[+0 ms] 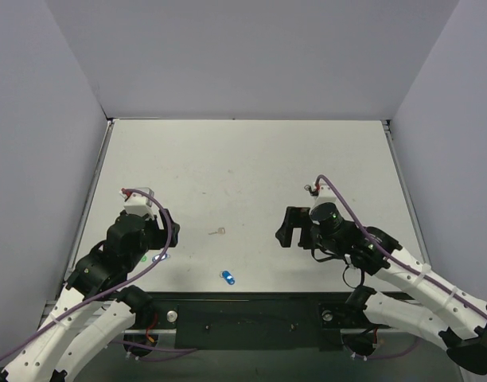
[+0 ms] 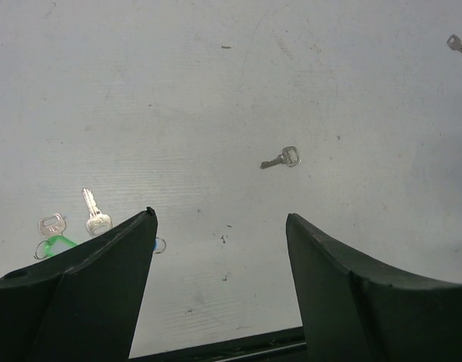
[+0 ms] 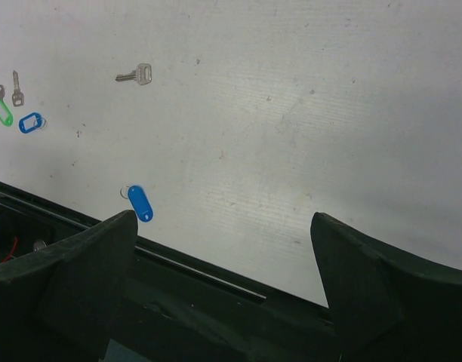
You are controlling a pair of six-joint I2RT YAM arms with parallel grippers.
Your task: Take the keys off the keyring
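A bare silver key (image 1: 219, 231) (image 2: 283, 158) (image 3: 137, 75) lies loose mid-table between the arms. Left of my left gripper (image 2: 220, 219) (image 1: 162, 237) lie two more silver keys (image 2: 95, 215), one with a green cap (image 2: 57, 243). A thin silver keyring (image 2: 160, 245) with a blue piece peeks from behind the left finger. A blue key (image 3: 140, 204) (image 1: 228, 278) tag with a small ring rests near the front edge. My right gripper (image 3: 223, 219) (image 1: 288, 227) hovers open to its right. Both grippers are empty.
The black front rail (image 1: 243, 314) runs along the near table edge, just below both grippers. Grey walls close in the left, right and back. Another small silver key (image 2: 457, 45) shows at the top right edge of the left wrist view.
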